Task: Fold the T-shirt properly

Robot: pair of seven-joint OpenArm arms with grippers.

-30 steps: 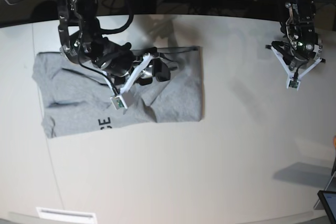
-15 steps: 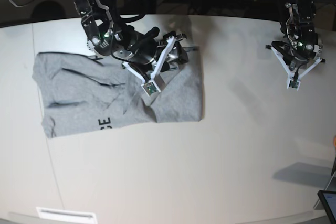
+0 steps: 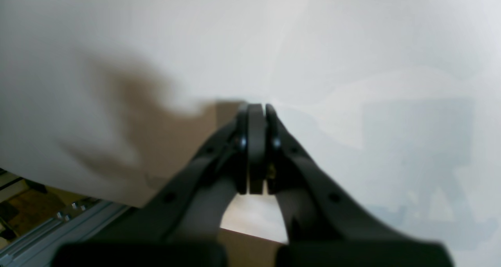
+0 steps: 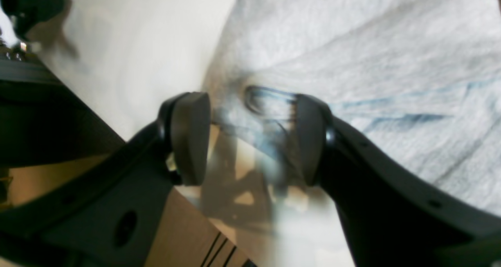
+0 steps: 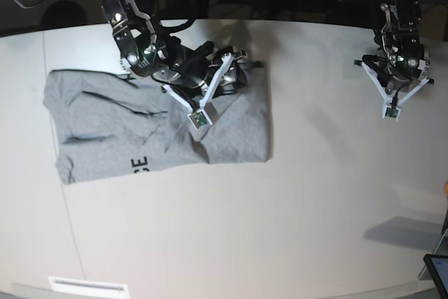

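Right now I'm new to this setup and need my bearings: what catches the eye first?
A grey T-shirt lies crumpled on the white table, toward its back left in the base view, with a scrap of black lettering at its near edge. The right gripper hangs open over the shirt's far right corner. The left gripper is shut over bare table, far from the shirt.

Left pincer [image 3: 256,149] pressed tight together, nothing between its tips, hanging over bare white counter [image 3: 352,55]; a metal rail [image 3: 58,228] shows at lower left.
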